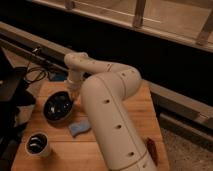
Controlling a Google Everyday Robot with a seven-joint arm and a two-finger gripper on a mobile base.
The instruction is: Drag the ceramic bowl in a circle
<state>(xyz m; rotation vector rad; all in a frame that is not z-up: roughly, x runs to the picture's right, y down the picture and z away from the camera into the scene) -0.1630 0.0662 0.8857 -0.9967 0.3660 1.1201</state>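
Note:
The ceramic bowl [59, 107] is wide, shallow and black with pale bluish glints inside. It sits on the left half of the wooden table [147, 107]. My white arm reaches from the lower middle up and over to the left. The gripper [73, 94] hangs at the bowl's upper right rim, touching or just inside it. The arm's wrist hides most of the gripper.
A light cup with a dark inside [38, 144] stands at the table's front left. A blue cloth-like item [80, 128] lies beside the arm's base. A dark reddish object [151, 148] lies at the front right. Black cables and gear [30, 75] lie left of the table.

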